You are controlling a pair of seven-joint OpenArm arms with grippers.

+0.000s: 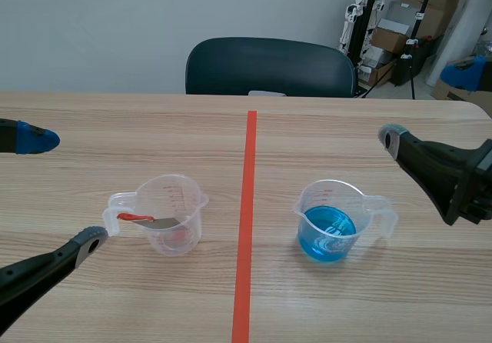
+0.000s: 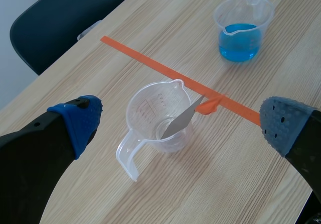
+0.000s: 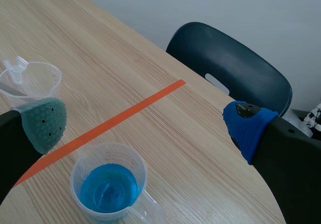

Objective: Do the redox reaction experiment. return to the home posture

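A clear measuring cup (image 1: 171, 212) stands left of the tape line, and a grey metal strip with an orange-red end (image 1: 150, 220) leans inside it. From the left wrist, the cup (image 2: 155, 116) sits just ahead of and below my left gripper (image 2: 181, 122), which is open and holds nothing. The strip (image 2: 183, 117) pokes over the rim. A second clear cup (image 1: 330, 220) right of the line holds blue liquid. My right gripper (image 3: 146, 125) hovers open above and behind that cup (image 3: 108, 184), apart from it. Both right fingertips show in the scene view.
An orange-red tape line (image 1: 246, 220) runs down the middle of the wooden table (image 1: 307, 135). A dark chair (image 1: 269, 66) stands behind the far edge. Boxes and stands (image 1: 400, 35) fill the back right corner.
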